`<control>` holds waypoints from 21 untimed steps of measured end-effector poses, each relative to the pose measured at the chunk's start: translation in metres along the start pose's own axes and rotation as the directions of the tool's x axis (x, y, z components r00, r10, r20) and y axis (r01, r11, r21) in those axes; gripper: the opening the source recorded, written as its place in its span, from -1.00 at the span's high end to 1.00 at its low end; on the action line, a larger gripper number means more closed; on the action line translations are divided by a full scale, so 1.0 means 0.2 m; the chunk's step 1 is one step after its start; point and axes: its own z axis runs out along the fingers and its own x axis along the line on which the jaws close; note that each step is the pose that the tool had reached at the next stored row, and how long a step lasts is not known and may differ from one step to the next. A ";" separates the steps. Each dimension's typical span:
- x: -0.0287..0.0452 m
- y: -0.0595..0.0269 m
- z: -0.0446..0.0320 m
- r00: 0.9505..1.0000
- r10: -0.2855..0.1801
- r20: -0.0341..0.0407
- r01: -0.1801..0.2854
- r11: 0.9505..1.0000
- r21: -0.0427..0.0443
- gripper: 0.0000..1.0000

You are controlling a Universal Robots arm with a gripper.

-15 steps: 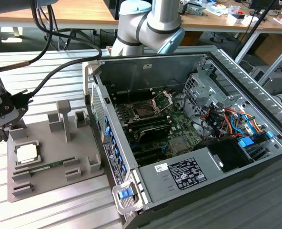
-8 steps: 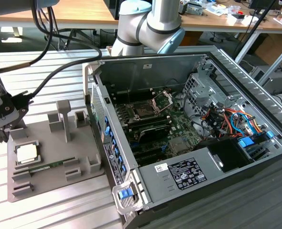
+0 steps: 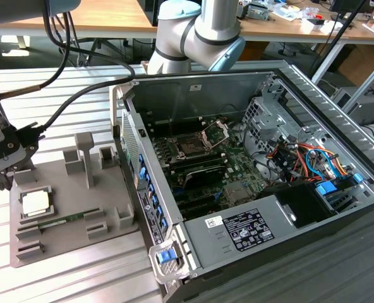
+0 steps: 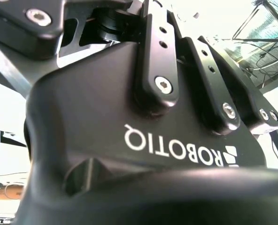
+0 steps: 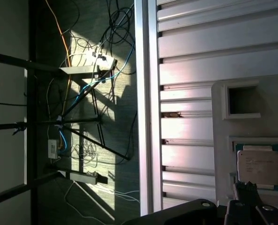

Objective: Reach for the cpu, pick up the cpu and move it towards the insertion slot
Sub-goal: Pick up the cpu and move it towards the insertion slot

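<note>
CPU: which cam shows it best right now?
First wrist view: the cpu lies face-on in its recess in the tray, top plainly visible. The exterior view shows the cpu small and oblique on the tray, near the gripper. The second wrist view faces the gripper's body.

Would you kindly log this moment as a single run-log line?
stage: reach | gripper: near cpu, apart from it | cpu: lying in grey tray | slot: without cpu
</note>
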 end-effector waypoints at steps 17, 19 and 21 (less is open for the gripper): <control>0.000 0.001 0.024 1.000 0.000 0.000 0.000 1.000 0.010 0.79; 0.000 0.001 0.027 1.000 0.000 0.000 0.000 1.000 0.011 0.79; 0.000 0.001 0.030 1.000 0.000 0.000 0.000 1.000 0.011 0.79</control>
